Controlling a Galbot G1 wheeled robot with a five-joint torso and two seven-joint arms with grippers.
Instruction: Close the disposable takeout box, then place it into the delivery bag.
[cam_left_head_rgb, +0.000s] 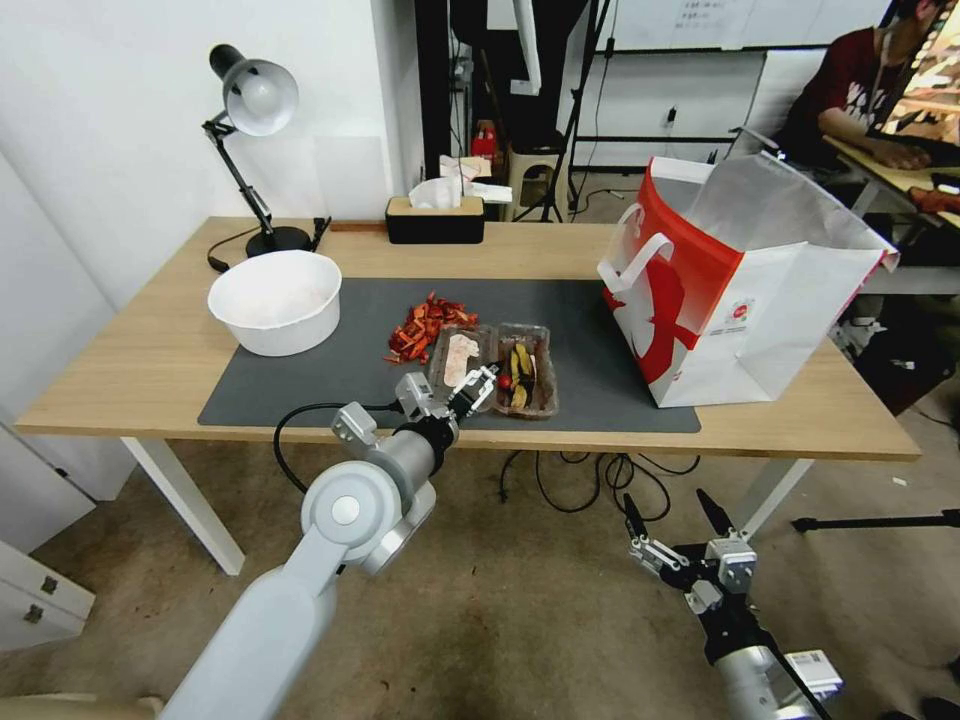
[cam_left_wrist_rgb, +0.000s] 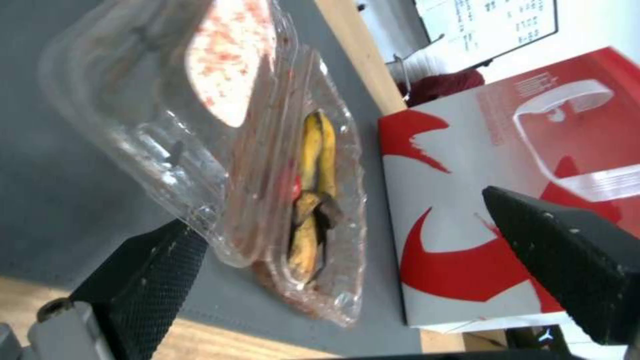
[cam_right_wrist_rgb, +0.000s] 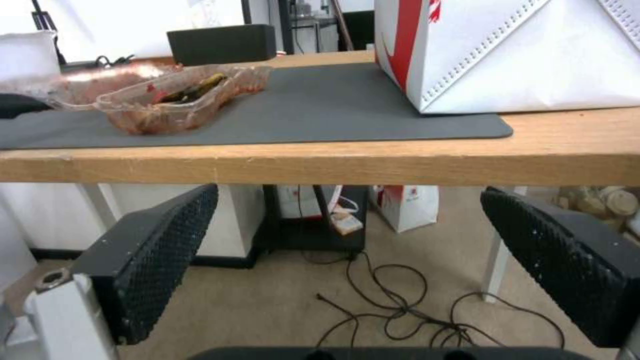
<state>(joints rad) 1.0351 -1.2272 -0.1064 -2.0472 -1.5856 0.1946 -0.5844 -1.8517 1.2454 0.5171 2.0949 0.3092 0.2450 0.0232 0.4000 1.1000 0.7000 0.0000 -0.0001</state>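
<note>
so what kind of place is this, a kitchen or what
Probably a lab or office workroom, not a kitchen: a wooden desk on a bare floor, a desk lamp, a whiteboard behind, loose cables underneath, and a delivery bag staged on the desk.

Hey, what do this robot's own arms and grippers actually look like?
Both arms are smooth light-grey tubes with round silver joint caps and black wrist collars. A black cable loops beside the left arm. The left gripper and right gripper have silver metal mounts and black fingers with dotted rubbery pads.
</note>
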